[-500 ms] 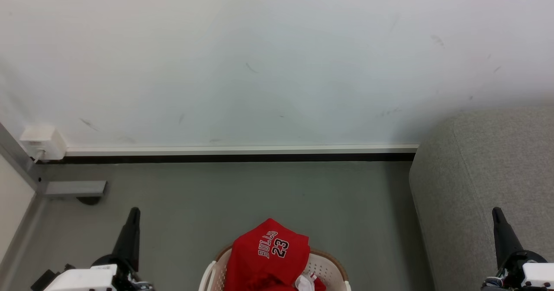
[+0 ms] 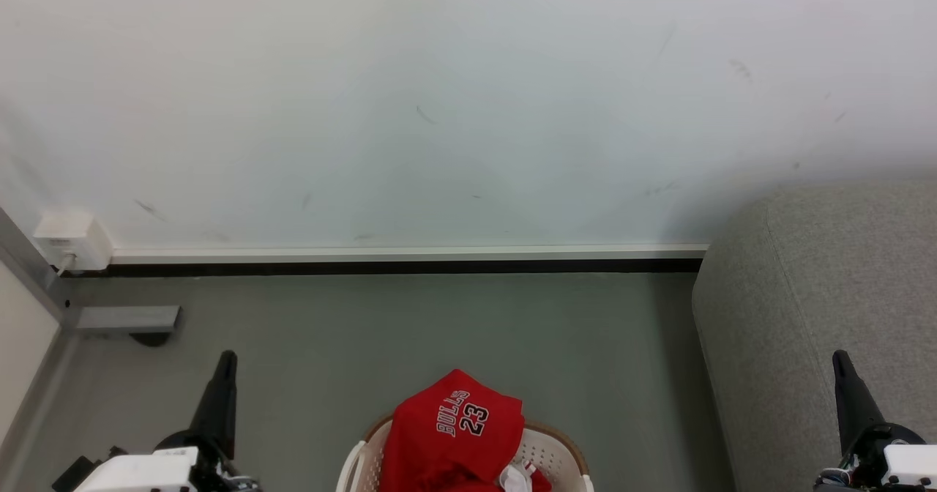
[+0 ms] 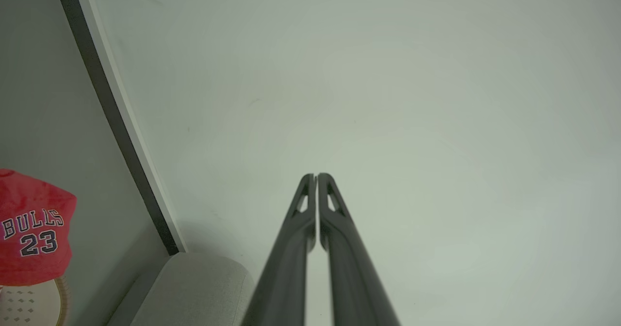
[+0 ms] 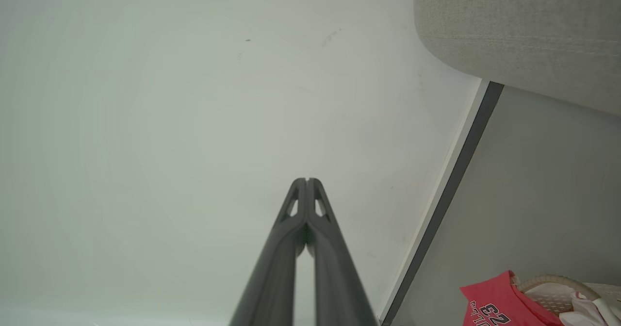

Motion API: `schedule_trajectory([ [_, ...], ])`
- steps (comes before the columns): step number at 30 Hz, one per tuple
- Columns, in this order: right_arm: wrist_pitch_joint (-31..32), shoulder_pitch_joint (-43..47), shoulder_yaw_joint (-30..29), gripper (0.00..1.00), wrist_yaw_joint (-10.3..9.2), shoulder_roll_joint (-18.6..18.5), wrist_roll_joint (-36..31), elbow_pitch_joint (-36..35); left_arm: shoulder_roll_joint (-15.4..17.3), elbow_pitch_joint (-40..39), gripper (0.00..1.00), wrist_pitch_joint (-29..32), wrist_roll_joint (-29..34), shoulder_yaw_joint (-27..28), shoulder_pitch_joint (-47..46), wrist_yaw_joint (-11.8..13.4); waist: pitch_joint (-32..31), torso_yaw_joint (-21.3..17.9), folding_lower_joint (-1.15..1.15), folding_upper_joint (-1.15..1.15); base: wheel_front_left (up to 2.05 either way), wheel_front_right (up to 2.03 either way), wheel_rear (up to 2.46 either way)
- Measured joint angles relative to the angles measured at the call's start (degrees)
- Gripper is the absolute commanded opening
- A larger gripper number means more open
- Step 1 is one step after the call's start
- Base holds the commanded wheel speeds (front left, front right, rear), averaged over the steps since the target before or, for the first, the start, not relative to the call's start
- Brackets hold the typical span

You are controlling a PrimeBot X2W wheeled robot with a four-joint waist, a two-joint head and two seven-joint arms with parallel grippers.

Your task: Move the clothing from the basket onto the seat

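Nothing has shifted since the earlier frame. Below the pale wall (image 2: 439, 111), the grey seat (image 2: 820, 294) stands at the right. The basket (image 2: 549, 452) sits on the floor (image 2: 439, 316) left of it and apart from it. The red clothing (image 2: 454, 433) is heaped inside, rising above the rim. The left gripper (image 2: 225, 364) and right gripper (image 2: 840, 366) flank the basket, jaws pressed together, holding nothing.

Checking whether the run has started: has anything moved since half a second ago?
Nothing has visibly changed. The red Bulls jersey still sits heaped in the white laundry basket beside the grey sofa, and the left end effector and right end effector stay shut, low at either side, touching nothing.
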Motion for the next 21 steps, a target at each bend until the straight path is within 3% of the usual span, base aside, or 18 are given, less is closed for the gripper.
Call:
schedule_trajectory([
  [12,0.0,0.0,0.0,0.00,0.00,0.0,0.0,0.0,0.0,0.0,0.00,0.0,0.0,0.0,0.0,0.0,0.0,0.0,0.00,0.00,0.00,0.00,0.00],
  [13,0.0,0.1,0.0,1.00,0.00,0.0,0.0,0.2,0.0,0.2,1.00,-0.1,0.0,0.0,0.1,0.0,0.0,0.0,0.00,0.00,0.00,0.00,0.00],
  [21,-1.2,1.9,1.2,1.00,0.00,0.7,0.1,1.3,-0.4,1.6,1.00,-1.4,0.0,-0.9,1.8,0.3,0.0,0.0,0.00,0.00,0.00,0.00,0.00],
])
